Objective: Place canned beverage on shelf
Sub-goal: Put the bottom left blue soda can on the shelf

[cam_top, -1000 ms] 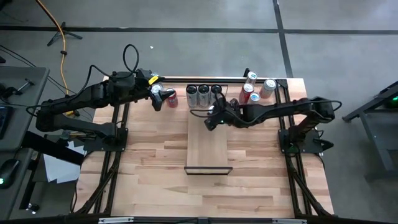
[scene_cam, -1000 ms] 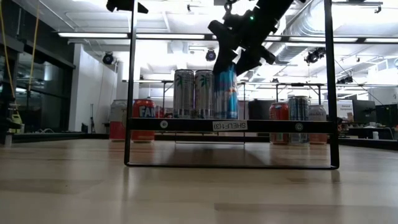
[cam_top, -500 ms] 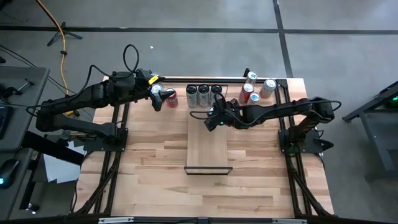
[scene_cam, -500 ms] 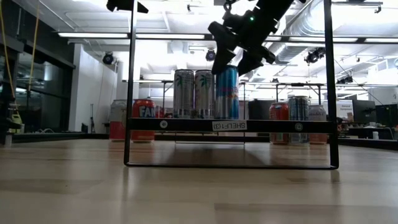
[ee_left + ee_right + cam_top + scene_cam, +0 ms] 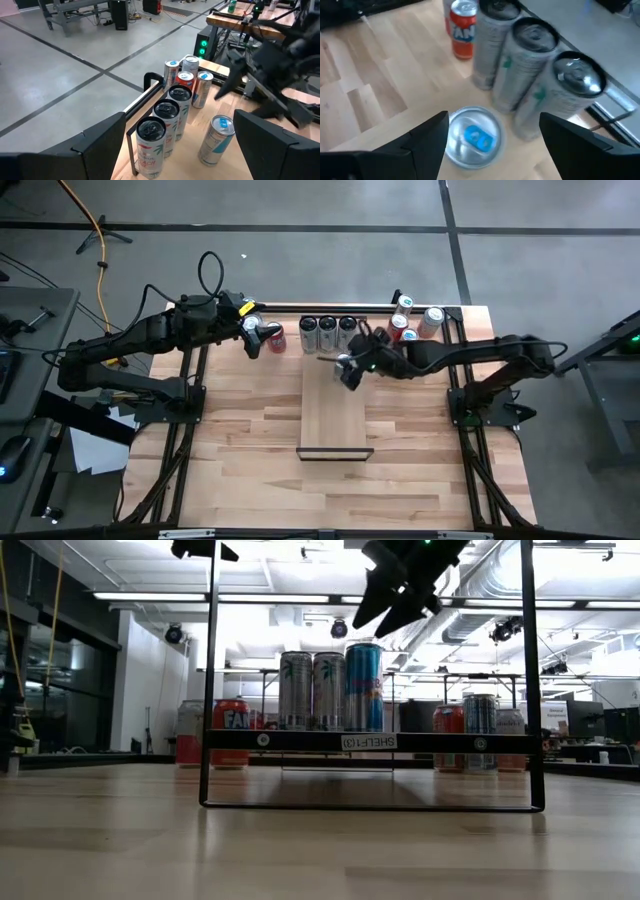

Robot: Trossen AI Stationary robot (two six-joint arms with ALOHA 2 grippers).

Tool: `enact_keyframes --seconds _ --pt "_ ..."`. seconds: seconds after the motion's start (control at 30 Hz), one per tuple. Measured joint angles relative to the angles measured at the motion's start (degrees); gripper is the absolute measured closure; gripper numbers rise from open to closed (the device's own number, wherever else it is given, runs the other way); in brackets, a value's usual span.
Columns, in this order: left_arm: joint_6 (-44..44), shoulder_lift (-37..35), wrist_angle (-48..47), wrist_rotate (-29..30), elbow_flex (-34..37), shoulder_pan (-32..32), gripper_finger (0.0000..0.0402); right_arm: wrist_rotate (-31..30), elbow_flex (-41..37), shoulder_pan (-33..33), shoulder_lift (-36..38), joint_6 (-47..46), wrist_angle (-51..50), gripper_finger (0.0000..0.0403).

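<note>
Right tool (image 5: 347, 370): fingers spread wide and empty, raised above the blue canned beverage (image 5: 364, 687), clear of its top. In the right wrist view that can's round silver lid with a blue tab (image 5: 474, 135) lies directly below, between the fingers.

Blue canned beverage: a slim metal cylinder standing upright, long axis vertical, on the shelf (image 5: 335, 410). It stands beside two silver cans (image 5: 311, 691) printed with green palm motifs; seen from above, three dark-lidded cans form a row across the shelf's far end.

Shelf: a long, narrow plank of pale, smooth wood with thin dark metal frames at its short ends, its length running from the far edge of the worktop (image 5: 240, 460) toward the near edge.

Left tool (image 5: 258, 337): fingers parted wide, holding nothing, at the far left of the worktop, raised high above the cans (image 5: 276, 338).
</note>
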State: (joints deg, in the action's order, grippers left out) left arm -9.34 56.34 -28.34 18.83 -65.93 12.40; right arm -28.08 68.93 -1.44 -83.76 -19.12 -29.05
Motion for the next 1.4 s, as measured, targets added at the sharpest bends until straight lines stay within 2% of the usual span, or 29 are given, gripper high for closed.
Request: enact_keyframes --seconds 0.27,0.47,0.63,0.8,0.9,0.97,1.2,1.4 --pt "0.0 0.0 -0.1 0.0 0.0 0.0 0.0076 5.2 0.0 -2.9 4.5 6.0 -3.7 0.0104" --pt "0.0 0.0 -0.1 -0.2 0.0 0.0 0.0076 12.4 -1.2 -5.2 9.8 9.2 -7.2 0.0104" --pt "0.0 0.0 -0.1 -0.1 0.0 0.0 0.0076 17.7 -8.1 -6.1 16.9 8.4 -4.9 0.0104" --pt "-0.1 0.0 -0.1 -0.1 0.0 0.0 0.0075 26.6 -16.7 -6.2 21.4 6.1 6.0 0.0104" --pt "-0.2 0.0 -0.1 -0.1 0.0 0.0 0.0076 30.3 -17.9 -6.1 20.0 6.2 11.7 0.0104" --pt "-1.0 0.0 -0.1 -0.1 0.0 0.0 0.0075 31.1 -16.9 -6.4 17.7 8.0 11.7 0.0104" --pt "-1.1 0.0 -0.1 0.0 0.0 0.0 0.0076 32.7 -9.3 -11.1 8.4 22.8 10.7 0.0104" --pt "-1.1 0.0 -0.1 0.0 0.0 0.0 0.0076 42.5 -3.6 -16.0 3.2 31.2 5.0 0.0104"
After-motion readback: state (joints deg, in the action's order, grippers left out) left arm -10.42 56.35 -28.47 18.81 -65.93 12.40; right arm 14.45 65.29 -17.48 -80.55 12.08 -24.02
